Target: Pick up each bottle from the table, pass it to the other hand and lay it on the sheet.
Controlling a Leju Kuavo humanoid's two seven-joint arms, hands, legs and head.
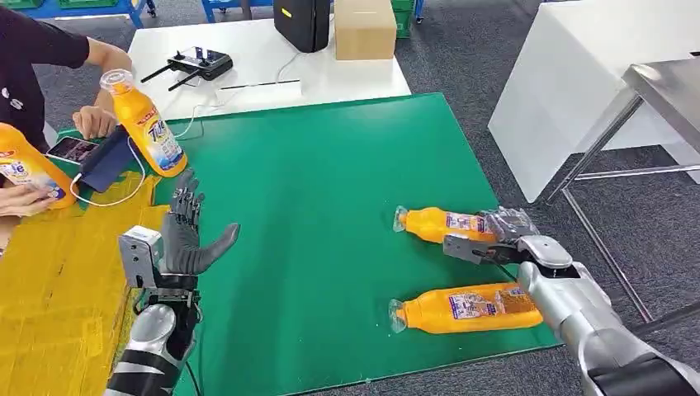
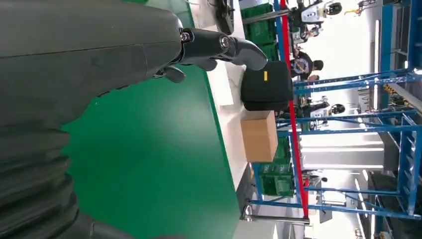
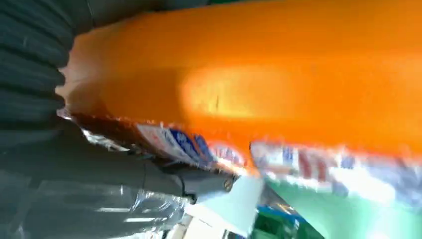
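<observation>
The right hand (image 1: 503,239) is seen at about four o'clock in the head view, closed around the base end of the farther lying bottle (image 1: 437,223); in the right wrist view the orange body of that bottle (image 3: 259,79) is pressed close against the hand's grey cover. Whether the bottle has left the mat cannot be told. The left hand (image 1: 188,235) is raised at about eight o'clock with fingers spread and upright, and nothing is held in it; it appears to be readied to receive.

Just nearer the robot, at about five o'clock, a second bottle (image 1: 462,308) is lying on the green mat (image 1: 330,181), cap end toward the centre. At about ten o'clock an upright bottle (image 1: 148,124) is standing at the mat's far left corner, beside a person's hand (image 1: 93,122), and another bottle (image 1: 25,169) is held at nine o'clock. The yellow sheet (image 1: 58,289) is spread at the left, by the left arm.

Progress is judged to be early: no bottle is seen lying on the sheet. The grasped bottle has yet to be passed across and laid down, and the nearer one is untouched.
</observation>
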